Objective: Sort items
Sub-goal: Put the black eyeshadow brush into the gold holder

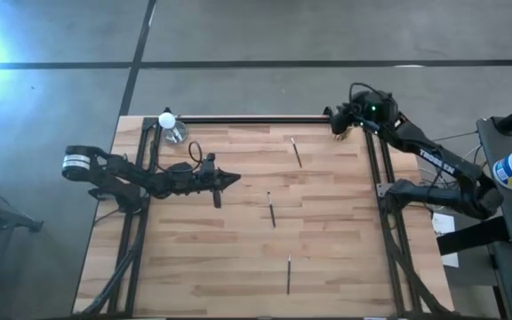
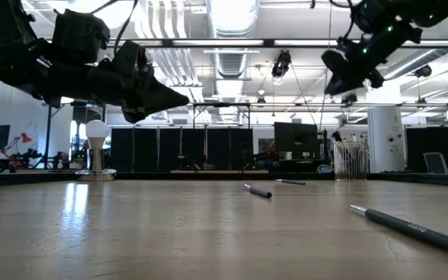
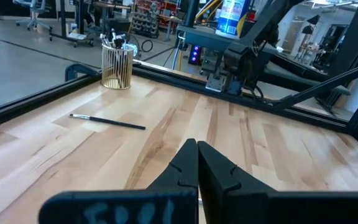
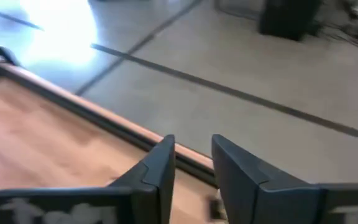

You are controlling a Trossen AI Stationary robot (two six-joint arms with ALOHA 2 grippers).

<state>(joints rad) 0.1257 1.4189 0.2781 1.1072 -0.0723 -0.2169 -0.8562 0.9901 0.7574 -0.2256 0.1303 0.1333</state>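
Three thin dark sticks lie flat on the wooden table: one toward the far side (image 1: 297,152) (image 3: 107,121) (image 2: 290,182), one at mid-table (image 1: 271,210) (image 2: 257,190), and one near the near edge (image 1: 289,274) (image 2: 414,229). More sticks stand in a gold wire cup (image 3: 117,65) (image 2: 351,159) at the far right corner. My left gripper (image 1: 236,178) (image 3: 196,149) (image 2: 179,99) hovers shut above the table, left of the mid-table stick. My right gripper (image 1: 334,122) (image 4: 192,149) (image 2: 334,78) is closing, high over the far right corner, with nothing between its fingers.
A small lamp with a white bulb stands at the far left corner. Black rails (image 1: 256,118) run along the table's far edge and sides. Bare wood lies around the three sticks.
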